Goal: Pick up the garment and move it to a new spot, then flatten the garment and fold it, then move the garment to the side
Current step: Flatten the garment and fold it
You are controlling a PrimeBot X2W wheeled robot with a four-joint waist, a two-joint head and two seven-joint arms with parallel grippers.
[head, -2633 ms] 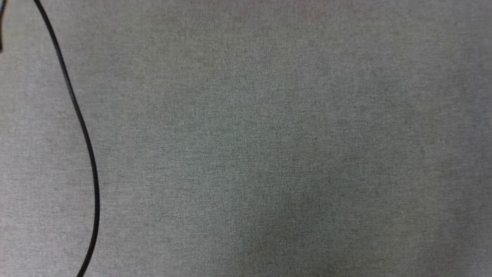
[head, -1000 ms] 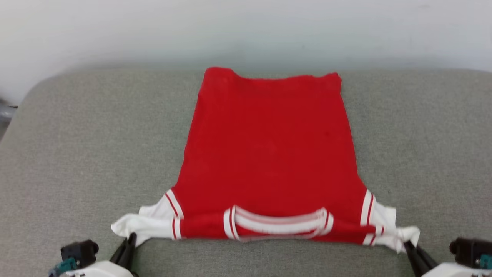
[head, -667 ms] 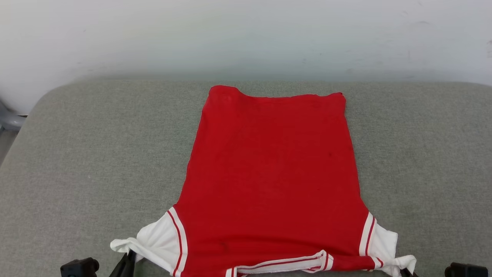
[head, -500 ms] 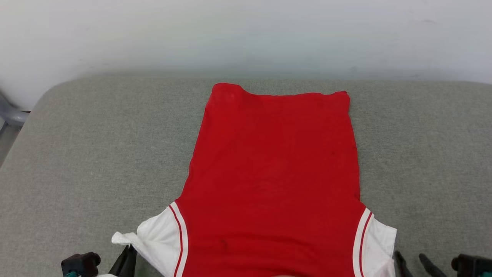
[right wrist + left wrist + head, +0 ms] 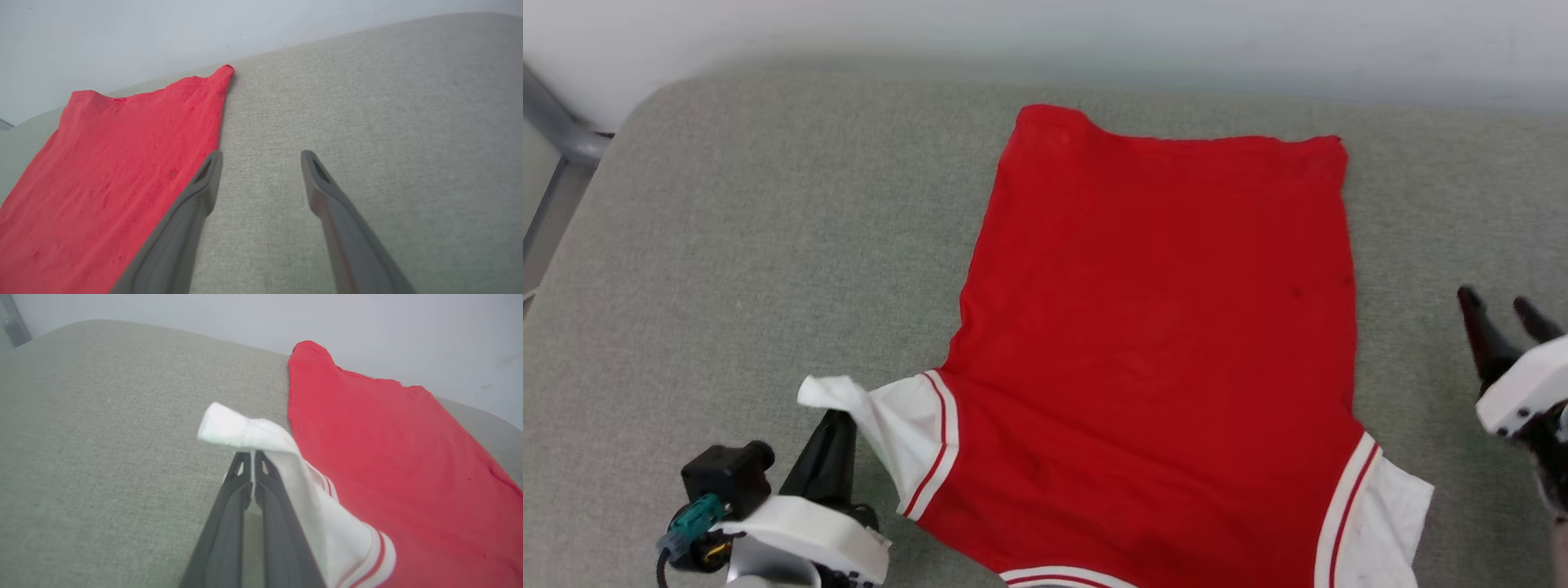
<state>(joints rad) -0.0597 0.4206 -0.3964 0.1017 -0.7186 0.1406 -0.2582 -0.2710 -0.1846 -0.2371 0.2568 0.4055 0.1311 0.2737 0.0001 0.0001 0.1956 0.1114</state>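
Observation:
The garment (image 5: 1160, 327) lies spread on the grey cushion, plain red side up, hem toward the wall and white sleeves toward me; no letters or number show. My left gripper (image 5: 837, 420) is shut on the tip of the left white sleeve (image 5: 882, 416), lifting it a little; the left wrist view has that sleeve (image 5: 261, 437) draped over the closed fingers (image 5: 229, 522). My right gripper (image 5: 1499, 306) stands open beside the garment's right edge, holding nothing. In the right wrist view its fingers (image 5: 204, 183) are spread over bare cushion, the red cloth (image 5: 122, 163) to their left.
The grey cushion (image 5: 727, 245) has a rounded far-left corner and ends at a white wall (image 5: 1094, 24) behind. A grey metal frame (image 5: 556, 139) stands past the cushion's left edge. Bare cushion lies on both sides of the garment.
The right gripper has let go of the right sleeve, opened and moved forward along the garment's right side. The left stays shut on the left sleeve. The head camera has shifted.

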